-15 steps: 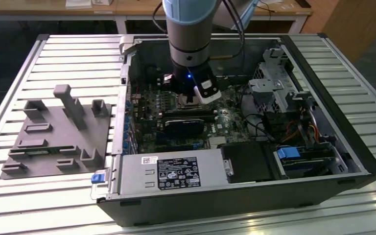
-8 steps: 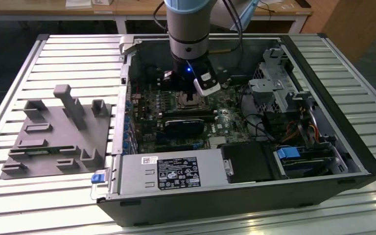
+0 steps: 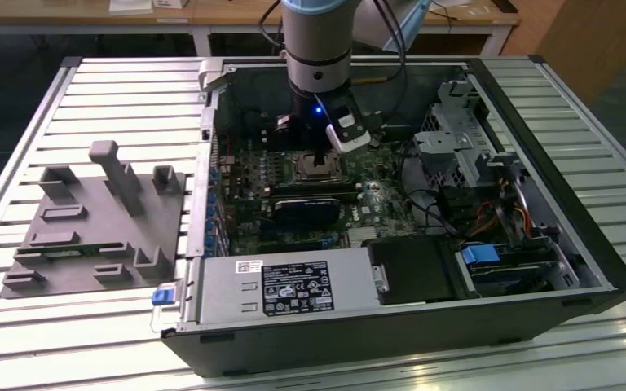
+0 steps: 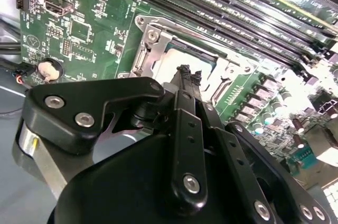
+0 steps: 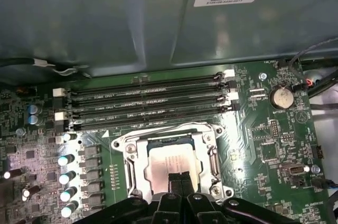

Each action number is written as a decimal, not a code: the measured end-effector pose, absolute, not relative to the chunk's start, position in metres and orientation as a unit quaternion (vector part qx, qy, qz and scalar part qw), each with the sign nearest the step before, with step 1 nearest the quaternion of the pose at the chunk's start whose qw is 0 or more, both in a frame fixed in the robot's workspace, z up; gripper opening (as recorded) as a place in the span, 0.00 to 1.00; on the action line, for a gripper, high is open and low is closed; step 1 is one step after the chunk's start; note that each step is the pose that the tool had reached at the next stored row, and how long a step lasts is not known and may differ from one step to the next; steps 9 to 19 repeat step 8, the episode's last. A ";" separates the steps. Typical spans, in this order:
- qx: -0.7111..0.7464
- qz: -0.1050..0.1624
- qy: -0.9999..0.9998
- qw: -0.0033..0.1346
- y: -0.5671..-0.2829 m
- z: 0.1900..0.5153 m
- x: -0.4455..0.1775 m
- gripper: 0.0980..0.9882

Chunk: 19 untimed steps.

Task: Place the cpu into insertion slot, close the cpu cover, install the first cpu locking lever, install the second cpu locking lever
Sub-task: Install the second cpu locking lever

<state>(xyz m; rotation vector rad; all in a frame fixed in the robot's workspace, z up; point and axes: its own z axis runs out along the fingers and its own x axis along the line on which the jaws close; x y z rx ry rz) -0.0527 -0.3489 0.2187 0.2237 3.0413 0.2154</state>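
So the arm is reaching straight down into the open PC case [image 3: 574, 244], which lies on its side on a slatted metal table [image 3: 128, 90]. In the exterior view the gripper [image 3: 319, 145] sits in the upper middle of the frame, right above the motherboard [image 3: 390, 191].

In both wrist views the gripper's black fingers [image 4: 186, 84] are pressed together into one narrow tip, nothing pinched between them. That tip [image 5: 180, 179] is hovering over or maybe just touching the near edge of the cpu [image 5: 171, 160]; can't tell if there's real contact.

The cpu, dull silver top, is already lying flat in the insertion slot [image 5: 138, 152], in the lower middle of the first wrist view. The cpu cover [image 5: 163, 132] looks folded down around it, its silvery frame bordering the chip on all sides with the metal top showing through the window. Can't make out from these shots whether the locking levers are latched.

Other bits: four long black memory slots [image 5: 148, 102] run just above the socket in the first wrist view, a round coin battery [image 5: 280, 97] sits at the right, and a row of small capacitors [image 5: 66, 174] at the lower left. On the exterior view's left, a grey parts fixture [image 3: 95, 220] rests on the table beside the case.
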 end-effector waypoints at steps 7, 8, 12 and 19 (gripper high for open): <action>0.073 0.069 0.994 0.042 -0.349 0.219 -0.052 0.00; 0.073 0.069 0.994 0.042 -0.349 0.219 -0.052 0.00; 0.073 0.069 0.994 0.042 -0.349 0.219 -0.052 0.00; 0.073 0.069 0.994 0.042 -0.349 0.219 -0.052 0.00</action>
